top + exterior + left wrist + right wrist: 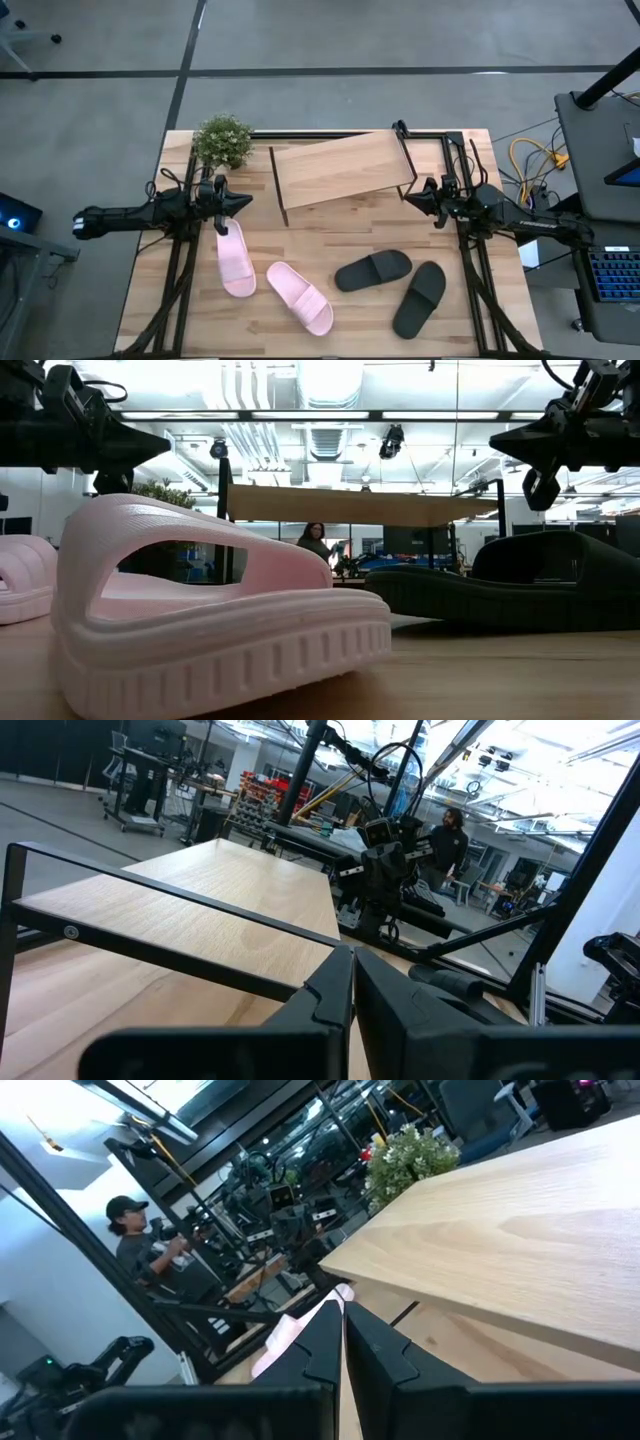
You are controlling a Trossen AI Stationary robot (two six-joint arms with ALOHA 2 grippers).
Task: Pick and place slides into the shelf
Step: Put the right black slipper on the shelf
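Left gripper (243, 202) closed, empty, nearest pink slide (236, 258) just below, lengthwise toward table front; right gripper (408, 197) closed, empty.

No readable text, labels, brands or numbers anywhere I look: none on my worktop, none on what lies there, none in the room behind.

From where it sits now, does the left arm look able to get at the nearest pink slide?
Probably yes: the left gripper, shut, hovers just above that pink slide, with nothing between them. It must open first.
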